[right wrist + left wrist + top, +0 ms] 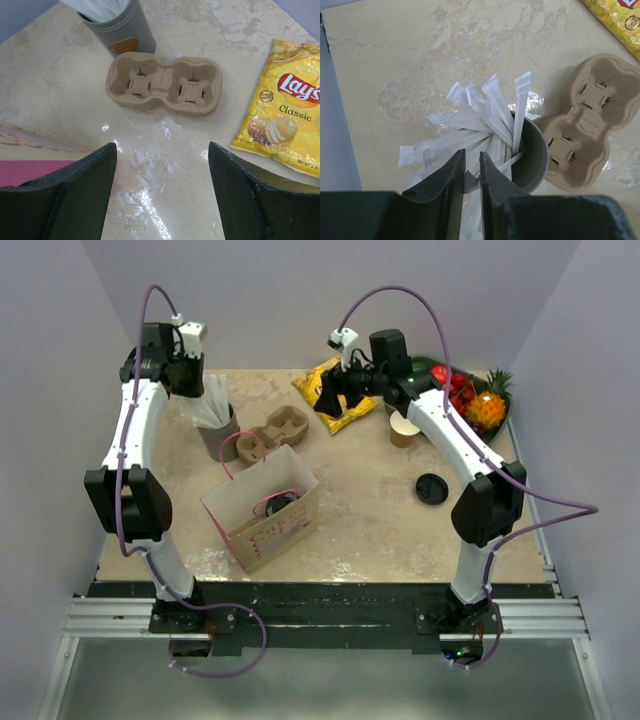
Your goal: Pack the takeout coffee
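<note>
Left wrist view: my left gripper (471, 156) hangs right over the grey cup (535, 155) of wrapped straws (495, 110). Its fingers are narrow, with a wrapper end between them; pinched or not, I can't tell. My right gripper (162, 146) is spread wide, holding nothing, above the table (380, 520) near the pulp cup carrier (164, 84), with the chip bag (287, 110) beside it. The takeout coffee (283, 504) shows its black lid inside the open paper bag (270, 530), toward the table's near-left corner.
</note>
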Action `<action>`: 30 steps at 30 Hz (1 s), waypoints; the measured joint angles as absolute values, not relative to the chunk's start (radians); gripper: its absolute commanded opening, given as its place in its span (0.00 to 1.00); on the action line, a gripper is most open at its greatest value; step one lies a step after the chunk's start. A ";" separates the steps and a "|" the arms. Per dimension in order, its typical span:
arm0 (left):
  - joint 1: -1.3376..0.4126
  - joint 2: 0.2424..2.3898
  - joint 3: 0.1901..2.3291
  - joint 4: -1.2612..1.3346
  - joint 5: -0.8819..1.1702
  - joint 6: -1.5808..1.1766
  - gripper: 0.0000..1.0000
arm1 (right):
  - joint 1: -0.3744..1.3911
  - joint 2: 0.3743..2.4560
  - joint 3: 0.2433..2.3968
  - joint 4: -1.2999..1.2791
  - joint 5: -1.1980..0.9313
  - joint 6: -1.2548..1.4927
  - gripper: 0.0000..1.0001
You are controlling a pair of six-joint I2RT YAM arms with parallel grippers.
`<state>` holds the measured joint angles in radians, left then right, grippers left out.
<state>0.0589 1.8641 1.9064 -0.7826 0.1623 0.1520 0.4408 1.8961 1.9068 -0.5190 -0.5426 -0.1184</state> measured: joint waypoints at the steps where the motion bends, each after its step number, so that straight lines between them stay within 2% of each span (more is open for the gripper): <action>1: 0.059 1.862 1.904 -0.783 0.160 0.154 0.12 | 0.440 1.900 1.907 -0.519 -0.543 -0.118 0.77; 3: 0.059 1.860 1.903 -0.784 0.159 0.160 0.02 | 0.439 1.904 1.907 -0.519 -0.543 -0.115 0.77; 4: 0.059 1.858 1.903 -0.784 0.157 0.160 0.00 | 0.438 1.905 1.907 -0.519 -0.543 -0.114 0.77; 17: 0.059 1.739 1.972 -0.852 0.291 0.188 0.00 | 0.437 1.906 1.907 -0.517 -0.545 -0.105 0.77; 25: 0.059 1.435 1.990 -0.848 0.325 0.229 0.00 | 0.437 1.905 1.906 -0.515 -0.537 -0.093 0.77; 30: 0.059 1.247 1.989 -0.795 0.445 0.210 0.00 | 0.436 1.877 1.882 -0.520 -0.486 -0.094 0.78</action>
